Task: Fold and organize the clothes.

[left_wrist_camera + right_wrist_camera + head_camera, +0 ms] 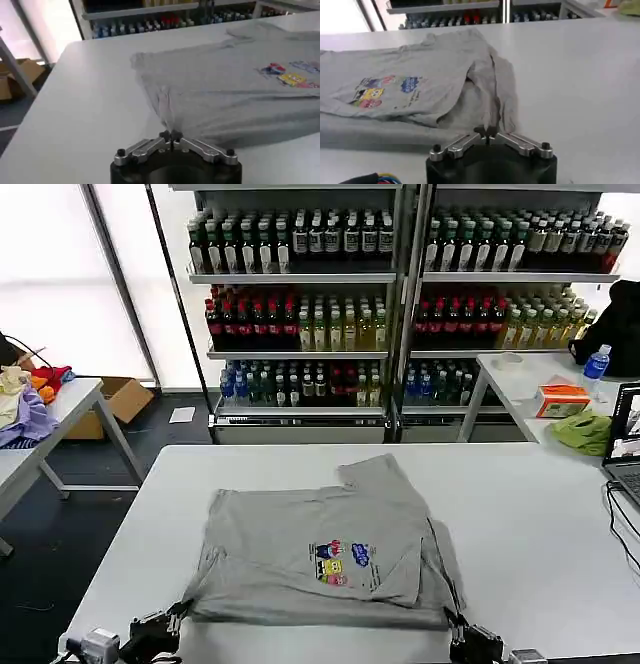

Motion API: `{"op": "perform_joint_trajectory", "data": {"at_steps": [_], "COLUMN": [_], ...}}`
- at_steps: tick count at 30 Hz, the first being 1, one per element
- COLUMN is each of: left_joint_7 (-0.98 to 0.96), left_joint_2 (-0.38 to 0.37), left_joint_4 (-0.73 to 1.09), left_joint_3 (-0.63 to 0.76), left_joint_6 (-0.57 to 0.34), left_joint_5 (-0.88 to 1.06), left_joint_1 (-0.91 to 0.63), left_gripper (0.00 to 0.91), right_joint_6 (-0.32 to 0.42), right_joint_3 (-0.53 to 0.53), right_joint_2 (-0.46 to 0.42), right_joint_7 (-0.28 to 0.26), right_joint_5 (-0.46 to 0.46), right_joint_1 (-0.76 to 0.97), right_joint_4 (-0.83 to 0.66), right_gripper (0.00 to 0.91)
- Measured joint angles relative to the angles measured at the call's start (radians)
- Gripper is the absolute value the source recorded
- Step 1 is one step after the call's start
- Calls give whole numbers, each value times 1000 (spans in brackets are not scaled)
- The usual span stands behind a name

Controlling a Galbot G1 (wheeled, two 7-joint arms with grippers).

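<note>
The grey printed shirt [320, 549] is spread mid-table [520, 514], near edge pinched at both corners: left gripper [170, 135] and right gripper [490, 133] are clamped tight on fabric.

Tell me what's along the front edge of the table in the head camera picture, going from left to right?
Left gripper pinching the shirt's near left corner → grey shirt with its colourful print → right gripper pinching the near right corner.
</note>
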Motion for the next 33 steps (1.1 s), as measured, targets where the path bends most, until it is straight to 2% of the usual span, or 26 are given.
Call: {"op": "perform_joint_trajectory", "data": {"at_steps": [11, 19, 26, 33], "left_joint_7": [6, 11, 40, 84], "left_joint_2": [-1, 29, 115, 213], "left_joint_4": [-64, -72, 22, 202], "left_joint_3": [-87, -155, -117, 20], "left_joint_6": [3, 1, -11, -50], "left_joint_5": [22, -18, -86, -130], "left_joint_1": [48, 13, -133, -360], "left_gripper": [907, 907, 907, 907], "right_joint_6": [-21, -40, -49, -46], "right_joint_3": [45, 75, -1, -152], "right_joint_2": [-18, -87, -157, -143], "right_joint_7": [-25, -77, -171, -259], "right_joint_5": [35, 93, 130, 123], "right_joint_1": [5, 159, 480, 821], "right_joint_4": [68, 38, -162, -464], "right_gripper": [907, 907, 907, 907]}}
